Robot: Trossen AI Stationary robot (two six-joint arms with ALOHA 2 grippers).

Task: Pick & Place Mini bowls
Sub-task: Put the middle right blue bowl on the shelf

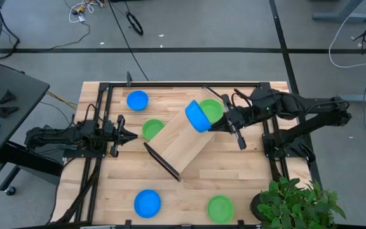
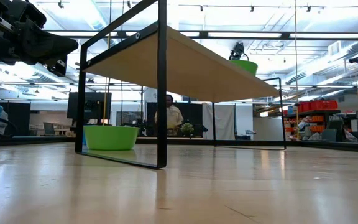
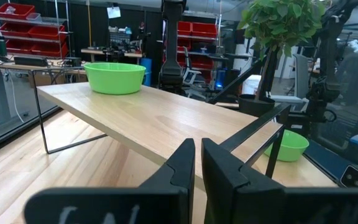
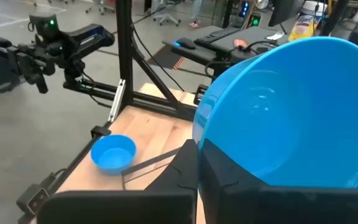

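No readable writing shows anywhere. The right end effector (image 1: 216, 120) is clenched on a blue mini bowl (image 1: 196, 116), held above the wooden tray (image 1: 183, 142) beside a green mini bowl (image 1: 211, 111). The left end effector (image 1: 132, 134) rests nearly closed and empty; the nearby tabletop (image 1: 189, 191) is in plain view.
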